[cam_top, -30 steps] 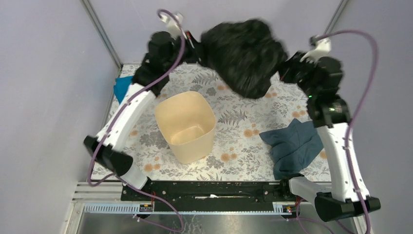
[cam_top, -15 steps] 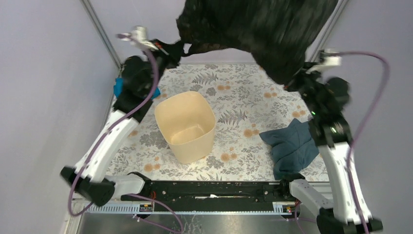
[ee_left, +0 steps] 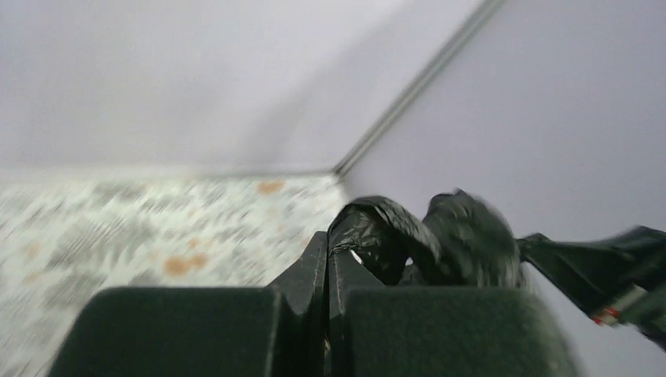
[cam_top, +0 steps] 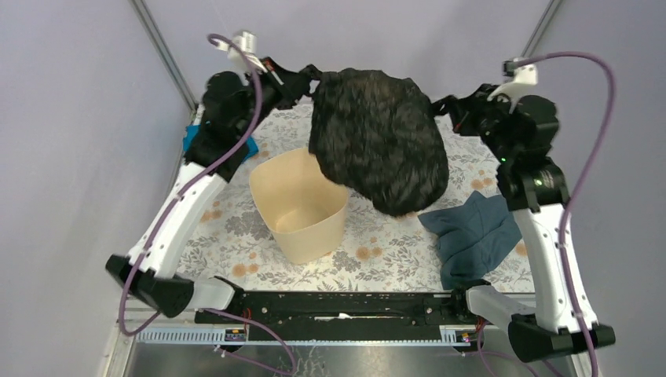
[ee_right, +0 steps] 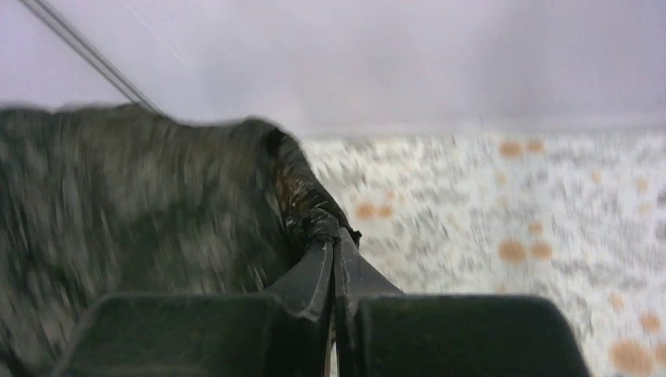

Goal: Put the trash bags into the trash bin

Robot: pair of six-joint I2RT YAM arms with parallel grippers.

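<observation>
The trash bin (cam_top: 308, 236) is shown open, below and nearer than both tools, the bag not yet inside. The trash bag (cam_top: 381, 141), flung high half a second earlier, has been brought down and is slung between the left gripper (cam_top: 306, 77) and right gripper (cam_top: 441, 106). Each is clamped on a bunched corner. A shaking-out of the bag in the air is judged under way.

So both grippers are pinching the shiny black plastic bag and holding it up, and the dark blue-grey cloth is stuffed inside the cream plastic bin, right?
Not quite. The top view shows the dark blue-grey cloth lying on the table, right of the cream plastic bin. The rest holds: left gripper and right gripper both pinch the shiny black plastic bag, held up.
</observation>
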